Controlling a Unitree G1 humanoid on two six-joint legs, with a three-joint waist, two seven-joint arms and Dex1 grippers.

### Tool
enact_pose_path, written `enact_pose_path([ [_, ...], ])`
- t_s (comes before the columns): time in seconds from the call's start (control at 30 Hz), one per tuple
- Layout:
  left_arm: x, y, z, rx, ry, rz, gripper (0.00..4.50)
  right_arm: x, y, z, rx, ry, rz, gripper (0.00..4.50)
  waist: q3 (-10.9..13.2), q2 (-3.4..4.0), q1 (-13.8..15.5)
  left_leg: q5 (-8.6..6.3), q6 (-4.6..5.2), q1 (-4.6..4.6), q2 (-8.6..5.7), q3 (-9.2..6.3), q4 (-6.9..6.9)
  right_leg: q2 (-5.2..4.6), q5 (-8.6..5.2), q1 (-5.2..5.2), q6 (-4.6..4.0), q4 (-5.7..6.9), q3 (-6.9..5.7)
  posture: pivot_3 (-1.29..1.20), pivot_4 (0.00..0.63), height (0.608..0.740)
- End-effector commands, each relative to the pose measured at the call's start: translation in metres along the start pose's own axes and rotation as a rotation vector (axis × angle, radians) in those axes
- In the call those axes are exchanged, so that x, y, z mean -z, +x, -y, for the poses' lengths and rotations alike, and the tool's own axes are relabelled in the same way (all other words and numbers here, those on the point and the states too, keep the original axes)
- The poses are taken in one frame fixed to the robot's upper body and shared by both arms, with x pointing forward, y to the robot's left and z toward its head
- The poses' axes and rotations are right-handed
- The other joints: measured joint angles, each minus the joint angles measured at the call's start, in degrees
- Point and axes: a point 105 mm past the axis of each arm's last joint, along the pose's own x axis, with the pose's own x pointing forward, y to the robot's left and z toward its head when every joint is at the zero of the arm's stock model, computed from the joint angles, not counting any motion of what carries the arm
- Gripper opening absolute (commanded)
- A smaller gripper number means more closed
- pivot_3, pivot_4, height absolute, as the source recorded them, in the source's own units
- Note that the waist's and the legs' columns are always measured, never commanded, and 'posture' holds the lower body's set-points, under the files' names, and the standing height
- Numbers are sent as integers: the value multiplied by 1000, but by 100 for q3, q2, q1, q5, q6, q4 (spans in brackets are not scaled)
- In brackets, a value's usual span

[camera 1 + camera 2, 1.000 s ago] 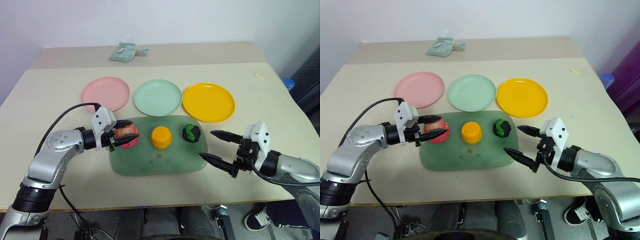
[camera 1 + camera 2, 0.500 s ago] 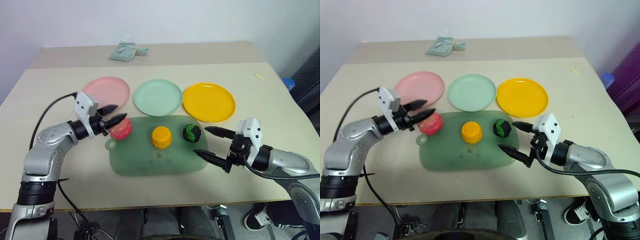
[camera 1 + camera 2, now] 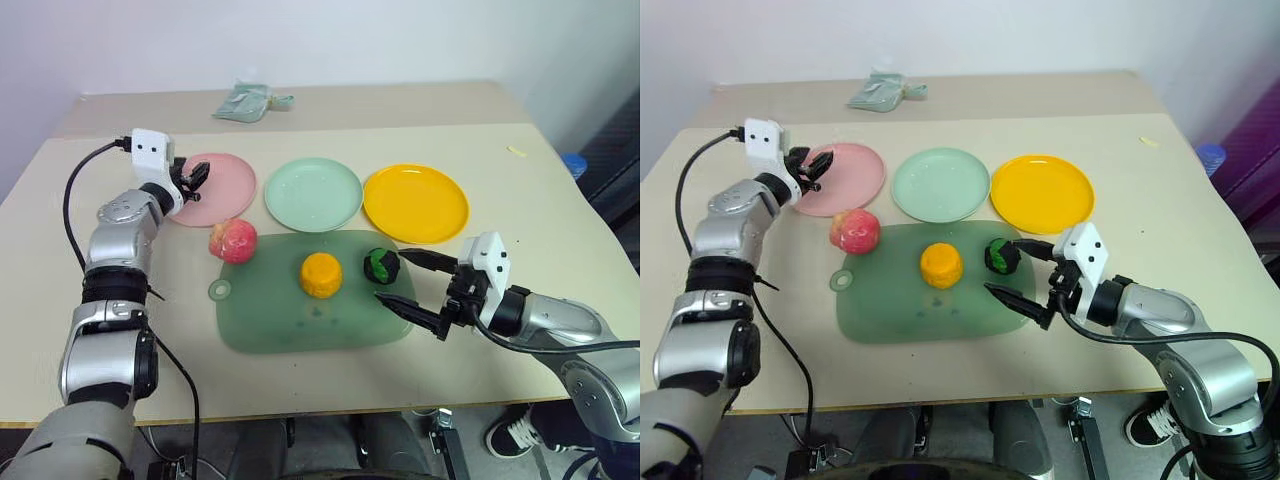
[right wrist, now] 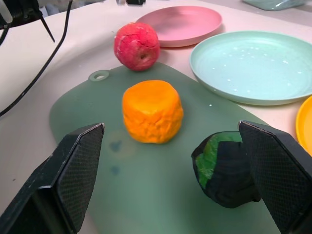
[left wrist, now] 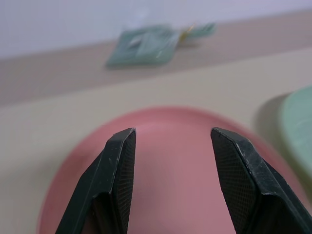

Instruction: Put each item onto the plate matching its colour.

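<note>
A: Progress check. Is anything on its plate?

B: Nothing yet. The pink plate (image 3: 225, 180), mint green plate (image 3: 313, 195) and yellow-orange plate (image 3: 416, 203) are all bare. Zero of three sorted.

A: Where are the items?

B: The red apple (image 3: 233, 241) lies on the back left corner of the green board (image 3: 300, 325) and near the pink plate's rim, but not on the plate. The orange item (image 3: 321, 275) and the dark green item (image 3: 381, 265) both sit on the board, apart from each other.

A: Grippers?

B: The left gripper (image 3: 195, 175) hangs over the near edge of the pink plate. In the left wrist view its fingers (image 5: 117, 165) stand apart with nothing between them. The right gripper (image 3: 390, 278) is spread wide and empty. It points at the dark green item, which sits just ahead of its fingers and is not gripped.

A: Counts?

B: Three items, three plates, one board. One pale teal cloth bundle (image 3: 245, 100) lies at the far edge.

A: Remaining?

B: My judgement is that all three placements remain. The apple is closest to its plate, and the green item looks like the right arm's next target.
</note>
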Motion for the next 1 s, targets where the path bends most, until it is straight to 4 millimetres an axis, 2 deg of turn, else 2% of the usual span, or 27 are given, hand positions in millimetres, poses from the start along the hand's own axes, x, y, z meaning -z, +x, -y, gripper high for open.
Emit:
enact_pose_path([
  [0.03,-20,2,-10,-29,12,80,2666,-14,-1,-3,8,-50,41,4500,1,-1,6,0,0,-2,0,0,0,0,0,-2,0,0,0,0,150,740],
  [0.1,-26,-1,-14,-28,-47,129,3332,-14,-1,-4,17,-49,43,4500,1,-1,9,0,0,-3,0,0,0,-2,0,-2,0,0,1,0,150,740],
  [0.17,-37,-6,-18,-8,-104,203,4309,-13,-1,-5,22,-45,40,4500,2,-4,11,0,0,-3,1,-1,0,-2,0,-2,0,0,1,0,150,740],
  [0.2,-40,-10,-21,-9,-109,222,4445,-13,-1,-5,22,-44,39,4500,2,-4,11,0,-1,-3,1,-1,0,-2,0,-2,0,1,1,0,150,740],
  [0.33,-43,-30,-25,43,-60,262,4445,-13,-2,-6,23,-45,36,4500,2,-3,-5,0,-1,-3,1,-1,0,-3,0,-2,0,1,3,0,150,740],
  [0.43,-45,-53,-2,243,-40,282,4445,-15,-3,-5,25,-48,39,4500,1,-2,-26,0,-1,0,7,2,-2,-2,0,-5,0,4,7,0,150,740],
  [0.53,-30,-86,43,548,20,183,4445,-14,-1,-5,12,-45,33,4500,1,-3,-13,2,-3,-1,10,1,-2,-2,0,-6,0,9,8,0,150,740],
  [0.6,-18,-100,62,662,58,107,4445,-13,1,-6,3,-41,30,4500,1,-3,20,2,-3,2,11,3,-2,-5,0,-4,-1,10,10,0,150,740],
  [0.77,7,-105,80,733,161,-50,4445,-13,4,-6,-5,-41,33,4500,1,-3,53,2,-3,7,6,-1,4,-8,0,9,-1,12,6,0,150,740],
  [0.87,24,-98,81,713,253,-118,4445,-14,3,-5,-2,-45,36,4500,1,-3,14,1,-3,9,6,-1,2,-2,-1,8,-2,12,6,0,150,740],
  [0.97,31,-92,78,691,295,-153,4445,-15,3,-5,6,-48,39,4500,1,-4,10,1,-3,9,7,0,2,1,-1,6,-2,13,6,0,150,740],
  [1.0,32,-90,77,688,300,-158,4211,-15,3,-5,8,-49,40,4500,0,-4,11,1,-3,9,8,-1,2,1,-1,6,-2,13,6,0,150,740],
])
